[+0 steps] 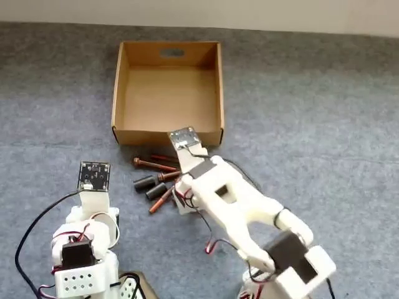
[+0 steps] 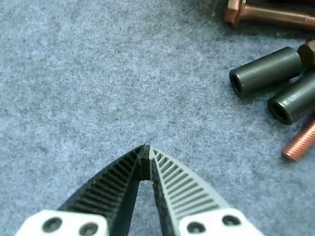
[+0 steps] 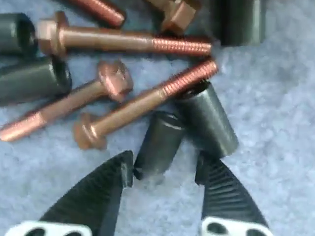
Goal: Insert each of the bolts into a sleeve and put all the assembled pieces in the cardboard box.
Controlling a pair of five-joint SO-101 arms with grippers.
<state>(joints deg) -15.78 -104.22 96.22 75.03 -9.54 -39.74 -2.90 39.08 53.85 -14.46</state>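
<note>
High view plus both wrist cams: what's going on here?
The right gripper is open just in front of the cardboard box. Its jaws sit either side of the near end of one dark sleeve, which lies among the copper bolts. The left gripper is shut above the grey carpet beside them. The box holds nothing yet.

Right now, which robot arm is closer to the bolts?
The right arm. Its jaws stand open at the bolts, a sleeve between their tips. The left arm holds its jaws shut over bare carpet, beside them.
</note>
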